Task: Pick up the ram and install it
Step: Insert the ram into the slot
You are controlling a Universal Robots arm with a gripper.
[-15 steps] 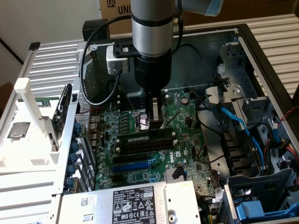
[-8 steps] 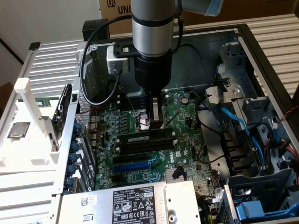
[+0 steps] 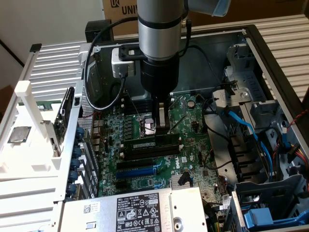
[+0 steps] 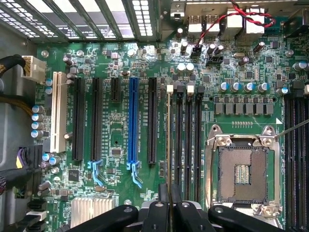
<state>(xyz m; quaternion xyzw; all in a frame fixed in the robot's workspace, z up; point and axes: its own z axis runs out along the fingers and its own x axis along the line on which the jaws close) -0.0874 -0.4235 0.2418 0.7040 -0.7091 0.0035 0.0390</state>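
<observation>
Seating step: my gripper (image 4: 169, 195) is clenched on the top edge of the ram (image 4: 168, 135). The ram stands on edge along the memory slot nearest the blue expansion slot (image 4: 133, 121), toward the middle of the motherboard (image 4: 116, 130). I cannot tell how deep it sits. I judge that good seating needs the stick upright, parallel to the empty black slots (image 4: 189, 140), and pressed straight down with even force.
</observation>
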